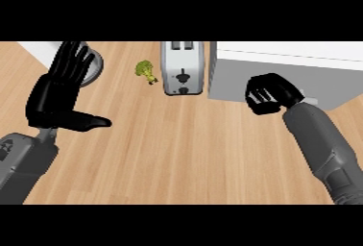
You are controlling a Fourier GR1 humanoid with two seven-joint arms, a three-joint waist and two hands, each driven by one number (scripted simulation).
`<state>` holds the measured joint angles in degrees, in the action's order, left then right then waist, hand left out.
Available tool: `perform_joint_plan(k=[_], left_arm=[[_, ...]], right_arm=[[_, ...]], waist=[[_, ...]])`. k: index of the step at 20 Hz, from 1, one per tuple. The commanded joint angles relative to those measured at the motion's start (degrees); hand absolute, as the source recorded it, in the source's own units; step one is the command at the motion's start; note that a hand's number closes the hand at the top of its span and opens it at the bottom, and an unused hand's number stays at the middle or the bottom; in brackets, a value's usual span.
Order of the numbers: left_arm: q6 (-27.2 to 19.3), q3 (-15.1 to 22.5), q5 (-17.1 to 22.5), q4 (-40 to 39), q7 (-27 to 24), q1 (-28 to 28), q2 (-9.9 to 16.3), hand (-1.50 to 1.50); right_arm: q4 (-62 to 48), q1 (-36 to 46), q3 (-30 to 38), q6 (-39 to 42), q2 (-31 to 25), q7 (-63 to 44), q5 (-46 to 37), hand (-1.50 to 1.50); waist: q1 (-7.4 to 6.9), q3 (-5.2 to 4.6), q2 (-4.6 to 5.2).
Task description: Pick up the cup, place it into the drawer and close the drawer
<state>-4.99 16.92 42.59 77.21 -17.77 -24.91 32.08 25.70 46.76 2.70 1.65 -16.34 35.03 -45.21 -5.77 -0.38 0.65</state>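
**Right hand closed at drawer front; cup not identifiable**

The right hand (268,94) is curled shut against the grey-white drawer unit (284,72) at the counter's (184,158) far right edge. Whether it encloses the cup cannot be told; no cup shows elsewhere. The left hand (60,91) rests open, fingers up, by the near-left edge, over a grey round object (93,67). A toaster (183,67) and broccoli (146,70) stand at the far edge. Judgement: a cup should be light, rigid and smooth; grip round its wall.
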Motion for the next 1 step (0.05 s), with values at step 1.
perform_joint_plan(k=[1], left_arm=[[0.28,0.12,-0.3,0.27,-0.57,1.18,-0.15,-1.5]], right_arm=[[-4.93,5.78,4.7,-2.37,-5.16,-5.46,1.17,1.5]], waist=[[-2.18,0.67,2.44]])
